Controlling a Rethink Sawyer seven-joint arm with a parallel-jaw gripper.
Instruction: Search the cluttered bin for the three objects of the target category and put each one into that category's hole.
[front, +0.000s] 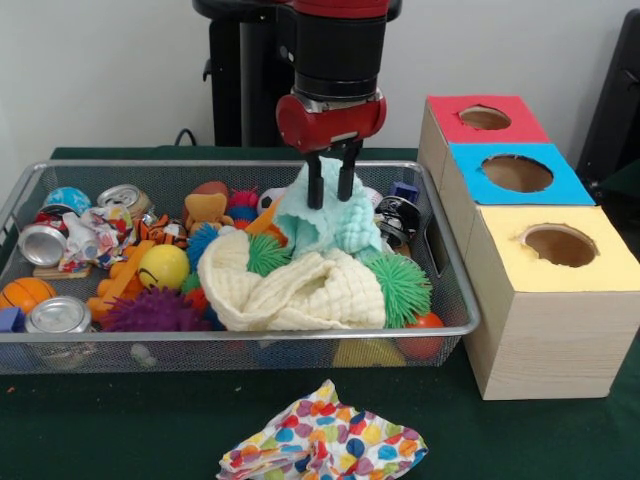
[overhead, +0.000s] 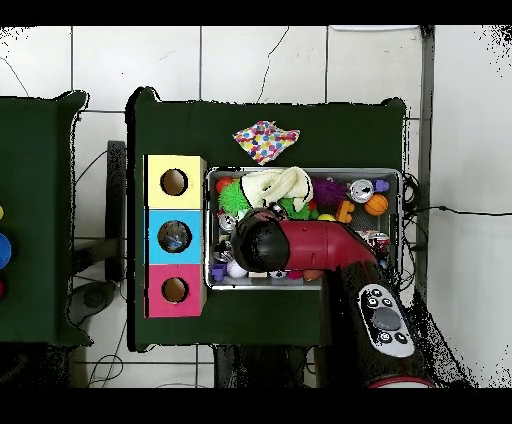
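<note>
My gripper (front: 331, 187) hangs over the middle of the wire bin (front: 455, 300), its fingers open in the top of a mint green cloth (front: 330, 225) that is pulled up into a peak. A cream cloth (front: 290, 285) lies heaped in front of it in the bin. A polka-dot cloth (front: 325, 445) lies on the table in front of the bin. From above, the arm (overhead: 300, 245) covers the gripper and the green cloth; the cream cloth (overhead: 275, 185) and polka-dot cloth (overhead: 265, 140) show. The box beside the bin has a red hole (front: 485, 118), a blue hole (front: 517, 173) and a yellow hole (front: 560, 245).
The bin also holds crushed cans (front: 57, 315), spiky balls (front: 400, 285), a yellow ball (front: 163, 266), a small basketball (front: 25, 293), an orange block toy (front: 125, 275) and a toy bear (front: 205, 208). The hole box (overhead: 175, 237) stands tight against the bin's side.
</note>
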